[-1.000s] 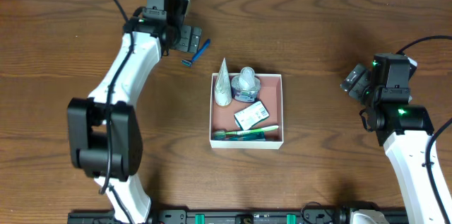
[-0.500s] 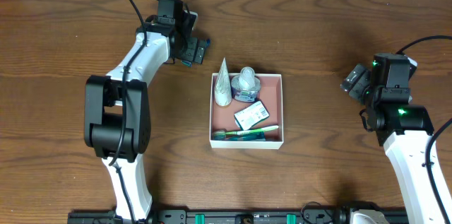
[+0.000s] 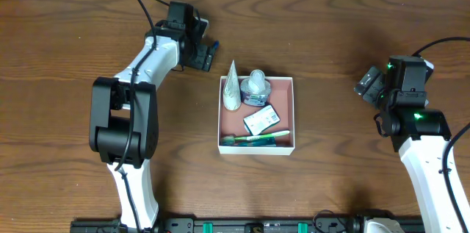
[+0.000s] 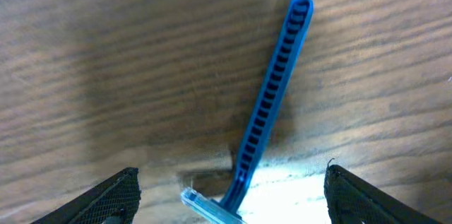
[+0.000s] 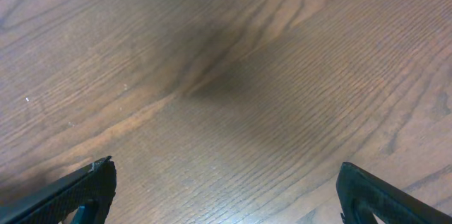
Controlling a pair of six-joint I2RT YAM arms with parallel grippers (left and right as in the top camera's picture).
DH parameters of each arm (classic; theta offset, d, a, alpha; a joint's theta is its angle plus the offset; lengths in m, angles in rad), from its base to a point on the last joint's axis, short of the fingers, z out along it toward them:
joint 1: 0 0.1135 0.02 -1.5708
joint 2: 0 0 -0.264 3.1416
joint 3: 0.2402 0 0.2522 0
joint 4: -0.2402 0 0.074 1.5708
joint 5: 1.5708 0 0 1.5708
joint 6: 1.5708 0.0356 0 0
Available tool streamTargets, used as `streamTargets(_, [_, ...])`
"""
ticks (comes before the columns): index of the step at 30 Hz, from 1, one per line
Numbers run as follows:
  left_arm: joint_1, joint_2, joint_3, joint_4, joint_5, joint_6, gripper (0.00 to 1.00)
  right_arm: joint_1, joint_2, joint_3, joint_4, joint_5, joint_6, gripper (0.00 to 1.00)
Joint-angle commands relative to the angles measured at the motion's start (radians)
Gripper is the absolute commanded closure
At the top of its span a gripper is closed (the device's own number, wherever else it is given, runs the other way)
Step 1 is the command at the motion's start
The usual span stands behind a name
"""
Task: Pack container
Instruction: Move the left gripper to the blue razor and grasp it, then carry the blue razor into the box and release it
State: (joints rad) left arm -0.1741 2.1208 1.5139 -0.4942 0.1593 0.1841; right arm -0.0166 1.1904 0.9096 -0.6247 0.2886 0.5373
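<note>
Centrally on the desk point(image 3: 330, 27): one container point(image 3: 283, 99), square and shallow, opening upward, thin white walls, pinkish-brown floor. Its sides run close to parallel with the desk's edges. Being near square, it has no marked long axis, and no one side reads as a front. Contents, five items: a silver tube point(image 3: 233, 87), cone-shaped, leaning at the left wall with its tip toward the far edge of the desk and rising past the rim; a small white-capped bottle point(image 3: 255, 88) against the far wall; a white printed packet point(image 3: 261, 120) flat on the floor, slightly askew; a green toothbrush point(image 3: 257, 138) lying along the near wall, its long axis left to right; a dark teal item beside the toothbrush. Outside the container, toward the far edge and left of centre: one blue razor point(image 4: 272, 104), flat on the wood. In the left wrist view its ribbed handle slants up and right from the head at the bottom. Left gripper point(image 4: 233, 199): low over the razor, jaws apart, one finger on either side of the head, neither touching it. Right gripper point(image 5: 229, 196): toward the desk's right edge, well apart from the container, jaws wide over bare wood, holding nothing.
</note>
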Motion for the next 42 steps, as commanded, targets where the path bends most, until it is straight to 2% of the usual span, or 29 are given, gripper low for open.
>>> streamTargets(1, [-0.002,0.012,-0.011,-0.002,0.014,0.003,0.16,-0.009,0.002,0.01,0.0,0.018,0.001,0.01])
streamTargets(18, [-0.039,0.071,-0.011,0.04,0.012,0.003,0.19,-0.009,0.002,0.01,0.0,0.018,0.0,0.01])
streamTargets(22, [-0.039,0.071,-0.011,0.04,0.008,0.002,0.3,-0.009,0.002,0.01,0.0,0.018,0.0,0.01])
streamTargets(29, [-0.039,0.071,-0.011,-0.054,0.01,-0.034,0.69,-0.009,0.002,0.01,0.0,0.018,0.0,0.01])
streamTargets(38, [-0.039,0.071,-0.011,-0.165,0.009,-0.041,0.9,-0.009,0.002,0.01,0.0,0.018,0.0,0.01])
streamTargets(42, [-0.039,0.067,0.011,-0.209,0.009,-0.051,0.94,-0.009,0.002,0.01,0.0,0.018,0.0,0.01])
